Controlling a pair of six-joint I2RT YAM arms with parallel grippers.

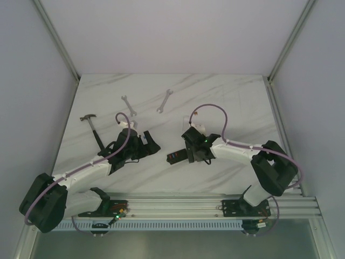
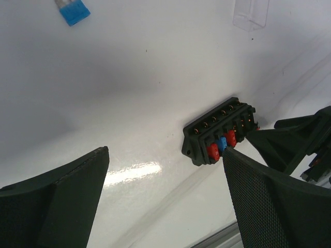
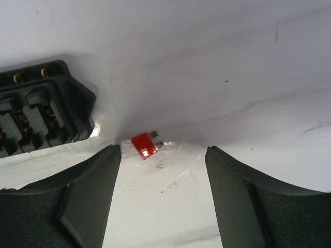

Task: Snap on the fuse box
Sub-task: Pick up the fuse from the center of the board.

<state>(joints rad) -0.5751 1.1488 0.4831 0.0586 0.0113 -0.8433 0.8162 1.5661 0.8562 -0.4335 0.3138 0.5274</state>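
Note:
The black fuse box [image 2: 220,132] lies on the white table with red and blue fuses in its near slots. It lies uncovered ahead and right of my left gripper [image 2: 165,152], which is open and empty. In the top view the fuse box [image 1: 175,157] sits between my left gripper [image 1: 151,143] and my right gripper [image 1: 188,155]. My right gripper [image 3: 163,150] is open and empty just right of the fuse box [image 3: 41,108]. A loose red fuse [image 3: 144,145] lies between the right gripper's fingertips. A clear cover [image 2: 251,13] lies farther off.
A pale object with a blue end [image 2: 72,10] lies on the table far from the box. Two wrenches [image 1: 128,105] [image 1: 165,100] lie at the back. A hammer [image 1: 94,127] lies at the left. A metal rail [image 1: 183,202] runs along the near edge.

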